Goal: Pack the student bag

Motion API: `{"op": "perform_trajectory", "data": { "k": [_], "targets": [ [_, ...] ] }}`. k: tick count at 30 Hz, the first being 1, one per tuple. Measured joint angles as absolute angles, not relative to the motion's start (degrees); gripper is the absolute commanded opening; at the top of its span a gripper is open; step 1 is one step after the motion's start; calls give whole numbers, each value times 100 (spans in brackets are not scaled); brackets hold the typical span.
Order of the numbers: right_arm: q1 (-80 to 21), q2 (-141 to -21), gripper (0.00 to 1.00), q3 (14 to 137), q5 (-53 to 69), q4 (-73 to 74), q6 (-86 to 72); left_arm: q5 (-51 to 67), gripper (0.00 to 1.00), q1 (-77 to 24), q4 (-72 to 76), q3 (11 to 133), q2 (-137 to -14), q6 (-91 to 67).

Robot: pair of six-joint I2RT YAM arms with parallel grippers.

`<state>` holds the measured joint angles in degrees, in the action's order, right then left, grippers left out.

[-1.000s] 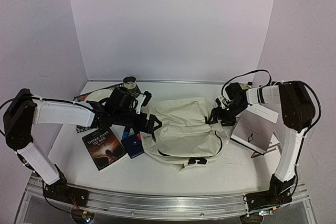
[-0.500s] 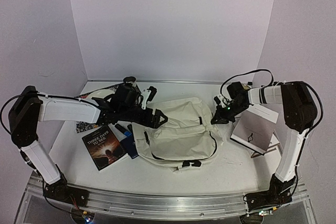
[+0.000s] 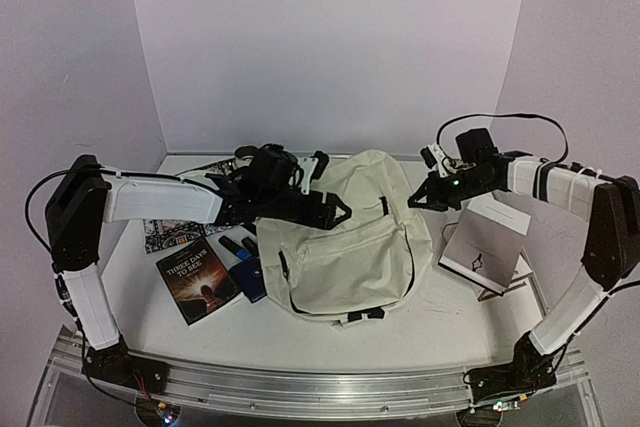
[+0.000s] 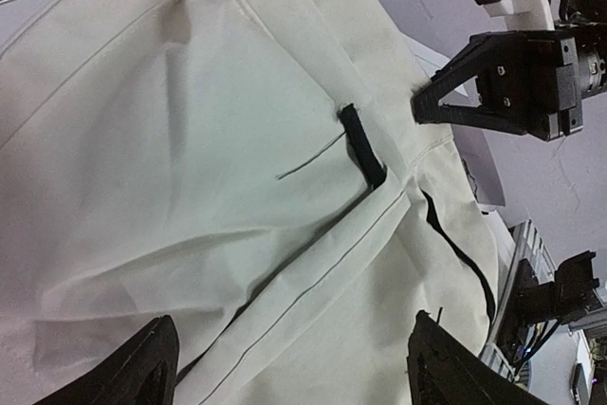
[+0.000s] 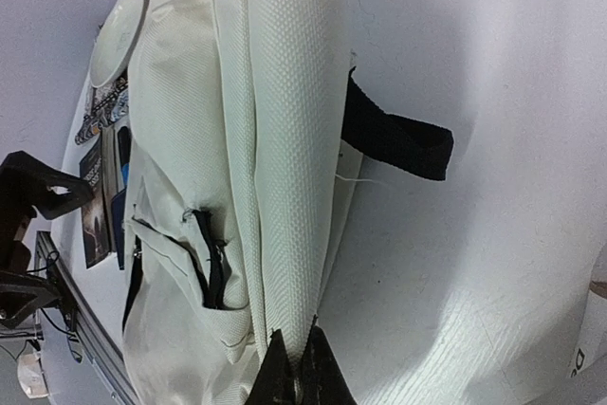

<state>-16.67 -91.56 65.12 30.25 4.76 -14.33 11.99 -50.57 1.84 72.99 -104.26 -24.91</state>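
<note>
Student bag [image 3: 345,237] between the right jaws

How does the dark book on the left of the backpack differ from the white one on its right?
The dark book has a blackish cover with a title and a glowing picture; the white booklet is nearly plain, with one small emblem. The dark book lies directly on the table; the white booklet overlaps something beneath it. The white booklet looks larger. Both lie closed, outside the student bag.
</note>
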Motion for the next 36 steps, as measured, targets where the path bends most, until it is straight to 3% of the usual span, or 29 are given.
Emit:
{"op": "perform_trajectory", "data": {
  "k": [11, 19, 36],
  "targets": [
    [-1685, -8445, 0, 6267, 3225, 604, -1661, 1394, 74, -5262, 259, 8579, -11560, -2956],
    [-1770, -8173, 0, 6076, 3233, 613, -1756, 1560, 53, -5289, 379, 9086, -12003, -3383],
    [-2047, -8119, 0, 6031, 3111, 618, -1855, 1940, 29, -5459, 712, 9638, -12462, -3916]
  ]
}}
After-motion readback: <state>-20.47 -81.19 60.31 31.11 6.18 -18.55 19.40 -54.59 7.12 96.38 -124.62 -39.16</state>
